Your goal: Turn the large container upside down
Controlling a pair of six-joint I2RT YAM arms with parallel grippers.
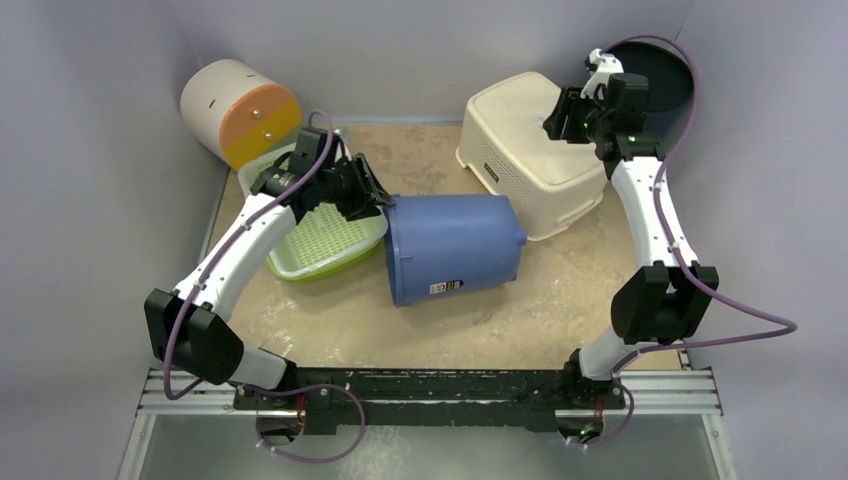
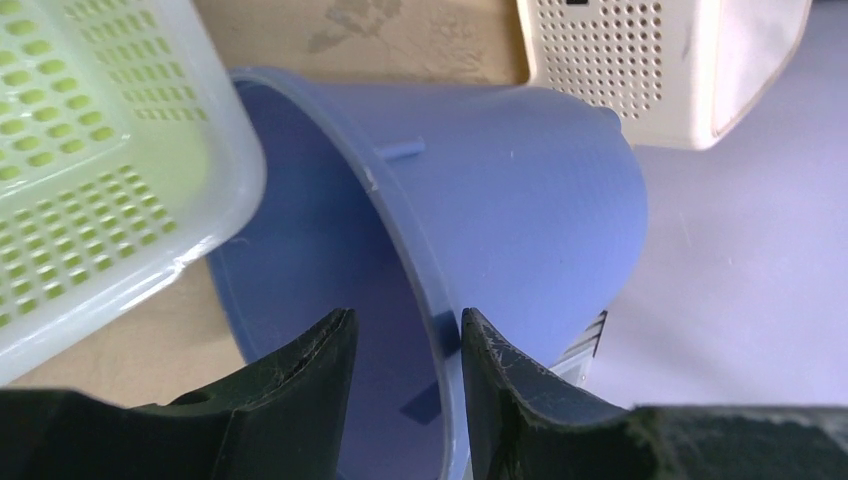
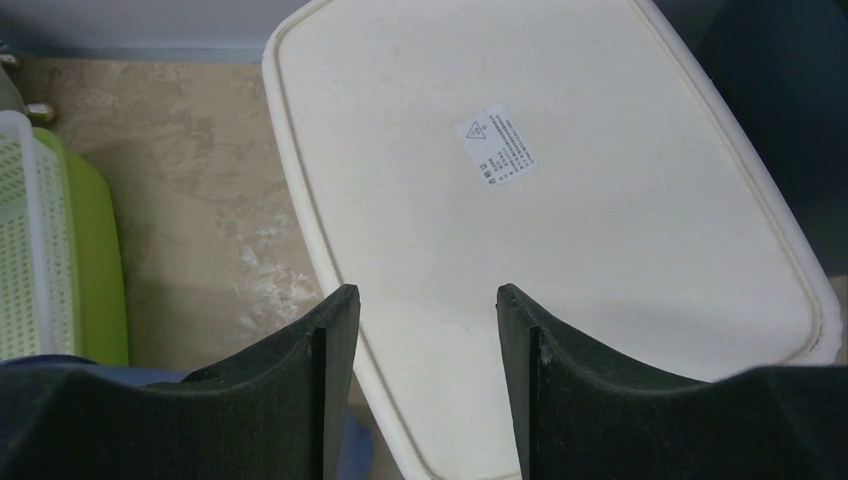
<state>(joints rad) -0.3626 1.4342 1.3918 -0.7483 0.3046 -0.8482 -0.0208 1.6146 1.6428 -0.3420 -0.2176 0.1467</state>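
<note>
The large blue container (image 1: pixel 455 248) lies on its side in the middle of the table, its open mouth facing left and its base to the right. In the left wrist view its rim (image 2: pixel 400 215) runs between my fingers. My left gripper (image 1: pixel 372 195) (image 2: pixel 408 330) is open and straddles that rim: one finger is inside the mouth, and the other is outside, touching the wall. My right gripper (image 1: pixel 552 118) (image 3: pixel 428 300) is open and empty, and hovers over the cream tub (image 1: pixel 530 150) (image 3: pixel 560 200).
A green and white slotted basket (image 1: pixel 320 235) (image 2: pixel 90 170) lies against the blue container's mouth on the left. The cream perforated tub stands bottom up at the back right, touching the blue container's base. A white and orange cylinder (image 1: pixel 240 110) is at the back left, and a dark round bin (image 1: pixel 665 75) at the back right.
</note>
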